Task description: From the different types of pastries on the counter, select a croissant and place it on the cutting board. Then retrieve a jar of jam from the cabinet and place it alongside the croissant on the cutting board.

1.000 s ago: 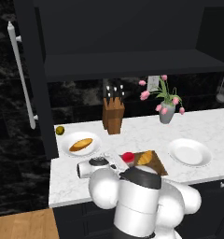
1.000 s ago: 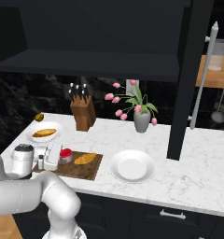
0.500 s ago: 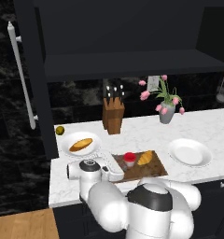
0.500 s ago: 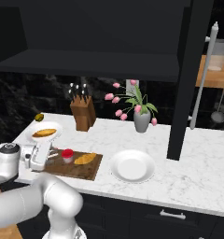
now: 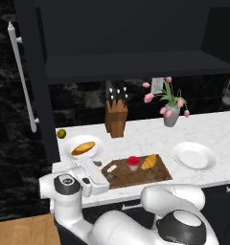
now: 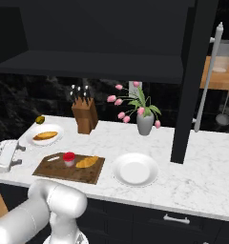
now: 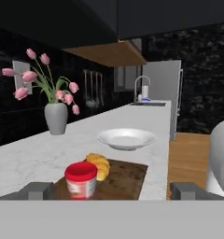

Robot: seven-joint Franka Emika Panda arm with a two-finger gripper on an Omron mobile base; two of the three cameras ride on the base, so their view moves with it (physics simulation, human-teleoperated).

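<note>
Resting on the cutting board [image 5: 136, 174] are the jar of jam [image 5: 132, 162] and the croissant [image 5: 148, 161] — close side by side, near the board's middle. The gripper [image 5: 98, 168] hangs off the board's left end with jaws apart, holding nothing. A longer loaf [image 6: 45, 136] lies on a small plate [image 6: 53, 140] behind — another white plate [image 6: 135, 169] sits right of the board.

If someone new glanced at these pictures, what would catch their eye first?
Probably the red-lidded jam jar standing beside the croissant on the dark cutting board near the counter's front edge. Next, the pink tulips in a grey vase by the back wall, and the white end effector off the board's left end.
</note>
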